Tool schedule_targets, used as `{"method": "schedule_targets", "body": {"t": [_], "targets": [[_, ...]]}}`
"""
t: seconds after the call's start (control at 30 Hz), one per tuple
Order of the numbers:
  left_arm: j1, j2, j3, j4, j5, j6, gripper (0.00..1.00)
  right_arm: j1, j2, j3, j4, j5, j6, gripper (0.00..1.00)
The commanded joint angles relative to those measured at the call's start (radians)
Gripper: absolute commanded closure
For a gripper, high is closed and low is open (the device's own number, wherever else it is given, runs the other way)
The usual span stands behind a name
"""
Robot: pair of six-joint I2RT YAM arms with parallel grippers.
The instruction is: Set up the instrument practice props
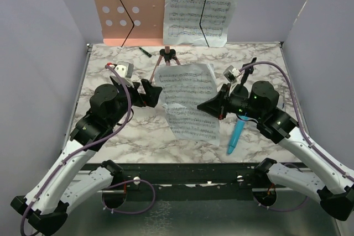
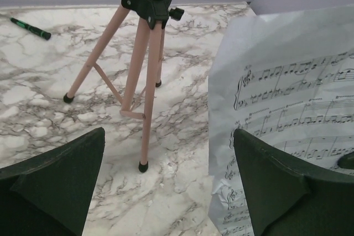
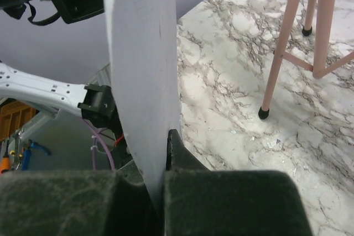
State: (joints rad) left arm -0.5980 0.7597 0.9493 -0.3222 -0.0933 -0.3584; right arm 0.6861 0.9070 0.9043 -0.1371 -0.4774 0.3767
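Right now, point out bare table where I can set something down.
Free: front-left marble between the left gripper and the held sheet; back-left corner beside the screwdriver. Crowded: the middle, with tripod, sheet and right gripper; the microphone lies front right.

Marble table (image 1: 138,131), tripod stand (image 1: 167,57), blue microphone (image 1: 236,135), screwdriver (image 1: 145,52)

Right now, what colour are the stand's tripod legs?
Pink. The tripod legs show best in the left wrist view.

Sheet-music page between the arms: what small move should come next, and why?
Probably the right pincer, shut on the sheet-music page, should lift it toward the bare left half of the music stand: the left pincer stands open, gripping nothing, and another page already fills the right half.
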Motion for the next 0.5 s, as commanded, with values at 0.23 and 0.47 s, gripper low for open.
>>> {"method": "schedule_targets", "body": {"t": [0.23,0.47], "targets": [[-0.003,0.177,0.436,-0.407,-0.026,0.147,0.02,0.004,0.006,0.193,-0.081,-0.108,-0.076,0.99],[-0.002,0.259,0.693,-0.517,-0.130,0.151,0.04,0.004,0.044,0.354,-0.122,-0.018,-0.098,0.99]]}}
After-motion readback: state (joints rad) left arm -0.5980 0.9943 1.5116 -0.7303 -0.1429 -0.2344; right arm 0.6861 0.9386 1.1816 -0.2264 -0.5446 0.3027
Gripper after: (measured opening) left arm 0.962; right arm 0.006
